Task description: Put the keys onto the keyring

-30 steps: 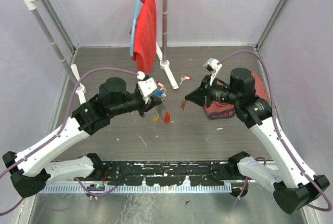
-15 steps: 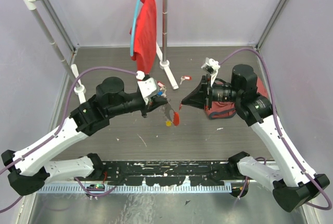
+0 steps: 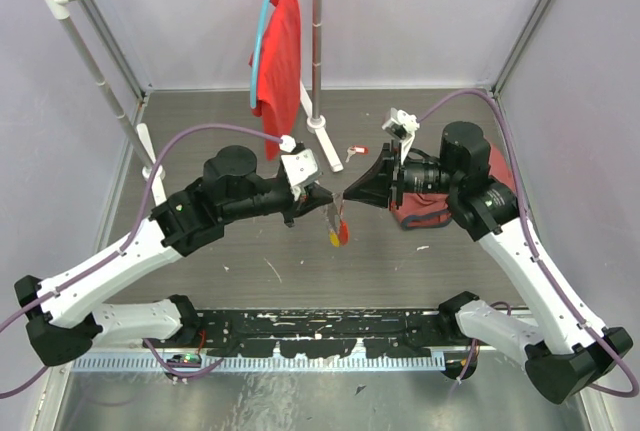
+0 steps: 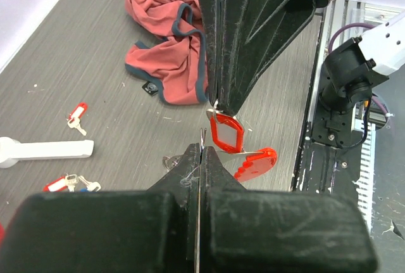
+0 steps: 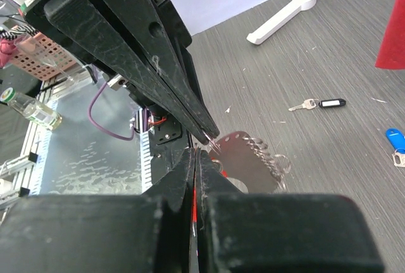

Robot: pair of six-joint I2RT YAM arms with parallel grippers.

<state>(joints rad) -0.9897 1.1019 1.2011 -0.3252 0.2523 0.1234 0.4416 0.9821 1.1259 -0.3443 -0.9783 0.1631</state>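
The left gripper [image 3: 318, 196] is clenched on the thin metal of the keyring [image 4: 256, 161]. The keyring's red piece hangs in the air below the fingertips, on the near side of the rack foot [image 3: 325, 129]. The right gripper [image 3: 347, 194] is clamped tight too. It pinches a key [image 4: 225, 135], red tag dangling, and sits almost tip to tip with the left.

Both things look light. The key is stiff, small and probably slick, so a pinch on its flat head, clear of the hole, seems the best hold. The chain looks limp and likely to swing, so gripping it close to its open end should steady it.

Other keys [image 4: 77, 113] lie loose on the table [image 3: 250, 251] around the foot, one just right of it. The grey top looks hard and matte. A red cloth [image 4: 168, 64] lies well right of the foot. Pale walls close in behind the foot and on both sides.
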